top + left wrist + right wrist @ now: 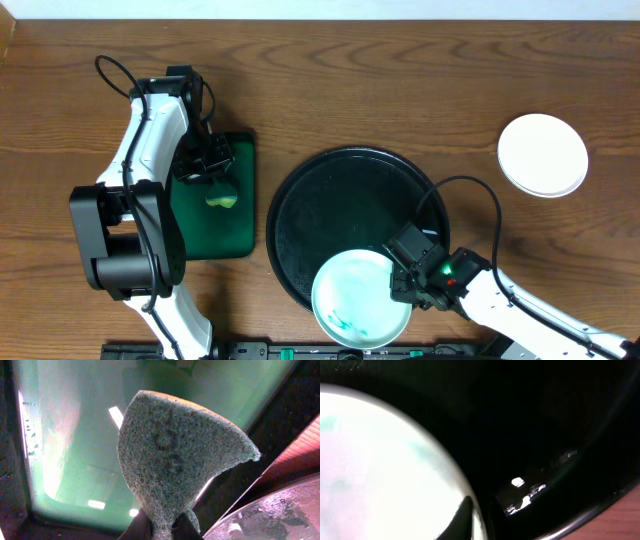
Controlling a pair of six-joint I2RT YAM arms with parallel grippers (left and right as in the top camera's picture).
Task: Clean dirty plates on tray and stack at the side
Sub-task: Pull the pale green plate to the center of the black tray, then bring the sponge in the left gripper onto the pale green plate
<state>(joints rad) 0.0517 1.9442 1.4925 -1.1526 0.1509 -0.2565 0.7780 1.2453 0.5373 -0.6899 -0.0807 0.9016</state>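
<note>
plate (360, 295) on tray (330, 205); other plate (543, 155) to right.

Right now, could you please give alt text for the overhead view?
The right gripper, jaws shut, pinches a teal-smeared mint plate at the near edge of the black tray. The left gripper holds a sponge over a green tray; a white plate lies far right.
</note>
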